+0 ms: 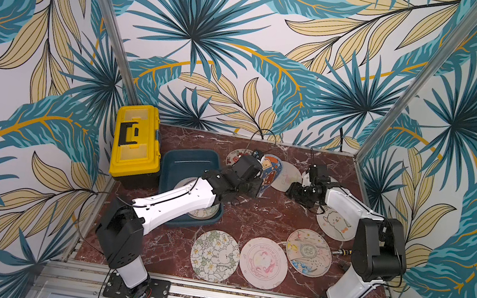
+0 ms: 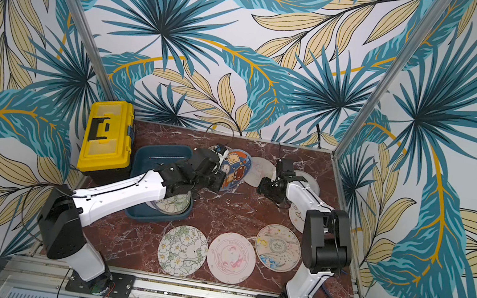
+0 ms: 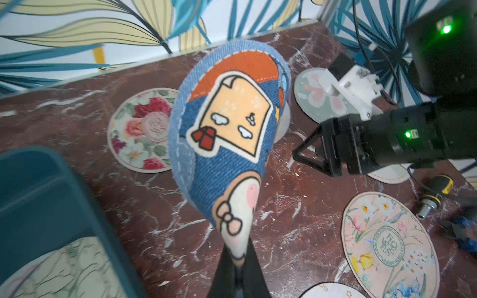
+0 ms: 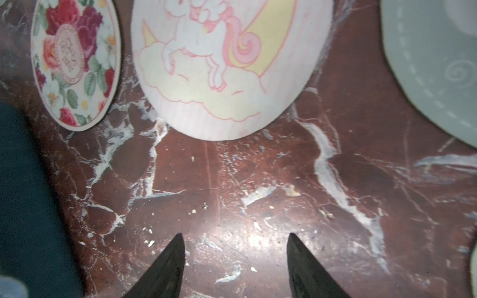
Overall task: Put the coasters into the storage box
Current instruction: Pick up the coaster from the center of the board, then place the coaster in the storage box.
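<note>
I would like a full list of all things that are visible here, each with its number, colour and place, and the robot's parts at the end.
coasters on the table: at least seven, pale pink, cream, grey-green or floral, lying flat
blue coaster: one, held up off the table, curled
storage box: one, dark teal, beside the toolbox
coasters in the box: at least one, cream-green, partly hidden
toolbox: one, yellow with black handle, far left corner
screwdriver: one, yellow-black handle, at the table's right edge
table: one, red-brown marble
left gripper: one, black, shut on the blue coaster
right gripper: one, black, open above bare table
</note>
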`<control>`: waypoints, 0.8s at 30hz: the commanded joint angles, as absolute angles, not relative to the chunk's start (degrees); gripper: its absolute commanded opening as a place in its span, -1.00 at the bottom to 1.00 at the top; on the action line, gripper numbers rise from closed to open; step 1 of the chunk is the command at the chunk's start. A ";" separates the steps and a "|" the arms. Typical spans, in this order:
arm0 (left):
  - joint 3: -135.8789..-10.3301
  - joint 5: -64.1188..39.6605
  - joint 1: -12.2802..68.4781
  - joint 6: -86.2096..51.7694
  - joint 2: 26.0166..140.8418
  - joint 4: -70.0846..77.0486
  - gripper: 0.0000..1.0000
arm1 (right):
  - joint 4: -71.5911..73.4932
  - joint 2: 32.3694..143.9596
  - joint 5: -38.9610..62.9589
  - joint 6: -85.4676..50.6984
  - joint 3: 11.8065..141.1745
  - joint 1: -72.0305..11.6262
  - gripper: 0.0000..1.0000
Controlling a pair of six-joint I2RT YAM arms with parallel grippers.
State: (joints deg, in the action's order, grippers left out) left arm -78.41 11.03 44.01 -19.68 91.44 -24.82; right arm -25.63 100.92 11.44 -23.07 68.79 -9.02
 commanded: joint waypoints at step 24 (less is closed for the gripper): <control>-55.54 11.87 25.76 -36.67 73.03 -25.42 -1.00 | -29.87 105.77 13.44 -20.52 84.79 -23.82 0.27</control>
